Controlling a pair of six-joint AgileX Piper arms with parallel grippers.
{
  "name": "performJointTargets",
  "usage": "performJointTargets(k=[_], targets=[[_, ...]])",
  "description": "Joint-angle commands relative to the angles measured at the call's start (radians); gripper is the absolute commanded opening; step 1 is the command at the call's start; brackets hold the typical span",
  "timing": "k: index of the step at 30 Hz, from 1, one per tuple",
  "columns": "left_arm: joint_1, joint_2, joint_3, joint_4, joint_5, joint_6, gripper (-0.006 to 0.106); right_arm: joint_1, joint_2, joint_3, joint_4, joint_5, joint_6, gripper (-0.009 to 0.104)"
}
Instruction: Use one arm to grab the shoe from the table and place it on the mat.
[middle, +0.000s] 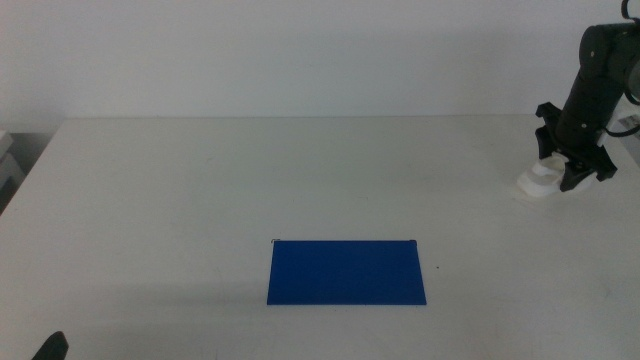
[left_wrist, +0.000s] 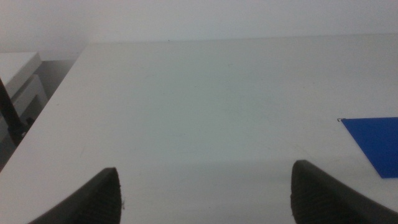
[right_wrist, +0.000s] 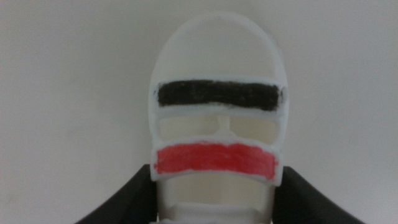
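Note:
The white shoe (middle: 538, 180) with black and red straps sits near the far right edge of the table (middle: 250, 180). My right gripper (middle: 572, 170) is down over it. In the right wrist view the shoe (right_wrist: 217, 93) fills the frame, and the right gripper (right_wrist: 216, 169) has its two jaws pressed against the shoe's sides, behind the red strap. The dark blue mat (middle: 345, 272) lies flat at the table's front middle, far to the left of the shoe. My left gripper (middle: 50, 347) waits at the front left corner, open and empty (left_wrist: 205, 174). It sees a corner of the mat (left_wrist: 376, 140).
A white wall stands behind the table. A pale cabinet (middle: 8, 160) stands off the table's left edge. A black cable (middle: 625, 125) hangs by the right arm.

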Motion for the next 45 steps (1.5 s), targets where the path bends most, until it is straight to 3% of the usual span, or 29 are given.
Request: performJointTargets(k=[1, 13, 25, 33, 40, 45], targets=[[-0.005, -0.014, 0.007, -0.008, -0.08, -0.005, 0.094, 0.011, -0.113, -0.027, -0.008, 0.067, -0.015, 0.004], [-0.005, -0.014, 0.007, -0.008, -0.08, -0.005, 0.094, 0.142, -0.35, 0.222, -0.085, 0.066, 0.16, 0.001], [-0.005, -0.014, 0.007, -0.008, -0.08, -0.005, 0.094, 0.473, -0.386, 0.272, -0.067, 0.067, 0.331, 0.001], [-0.005, -0.014, 0.007, -0.008, -0.08, -0.005, 0.094, 0.68, -0.384, 0.272, -0.082, 0.066, 0.534, 0.001], [-0.005, -0.014, 0.007, -0.008, -0.08, -0.005, 0.094, 0.745, -0.371, 0.272, -0.083, 0.065, 0.606, 0.001], [-0.005, -0.014, 0.007, -0.008, -0.08, -0.005, 0.094, 0.746, -0.366, 0.272, -0.073, 0.065, 0.523, 0.001]])
